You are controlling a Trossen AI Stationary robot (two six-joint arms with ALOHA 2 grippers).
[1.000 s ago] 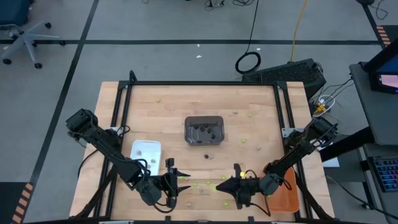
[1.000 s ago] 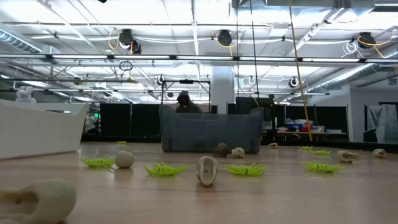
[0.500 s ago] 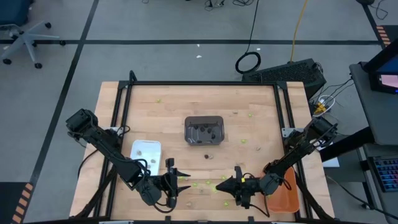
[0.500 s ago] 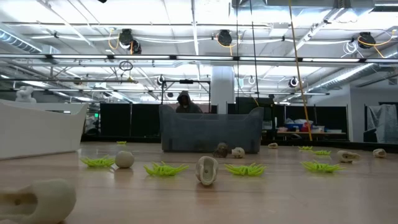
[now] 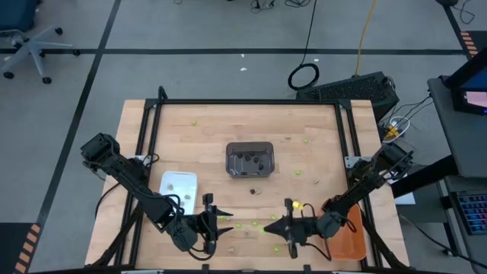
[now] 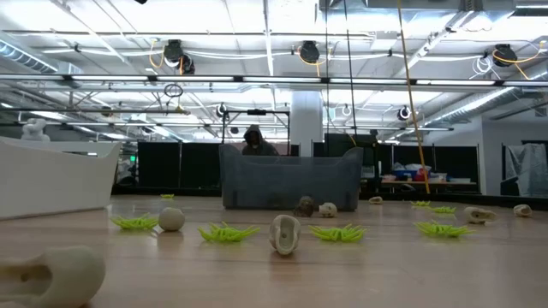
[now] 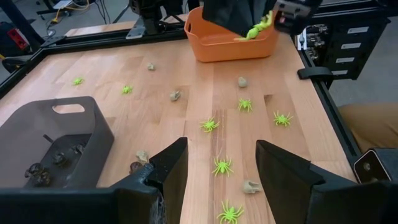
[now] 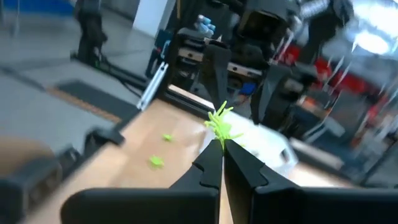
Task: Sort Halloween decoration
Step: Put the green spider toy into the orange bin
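Open-plan robotics lab: taped concrete floor [image 5: 190, 68], ceiling cable trays [image 6: 274, 79].

Three trays sit on the table [image 5: 319, 129]: a white tray [image 5: 179, 183] at the left, a dark grey tray [image 5: 249, 158] in the middle and an orange tray [image 5: 351, 242] at the right. Nine lime-green spiders [image 7: 209, 125] lie on the wood, and a tenth is pinched in the right gripper [image 8: 222, 144]. Several pale tan pieces [image 7: 242, 81] lie loose. The dark pieces [image 7: 55, 159] in the grey tray are too small to count.

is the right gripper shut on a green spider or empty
Shut on a green spider: the right gripper's fingertips meet, with its legs sticking out above them.
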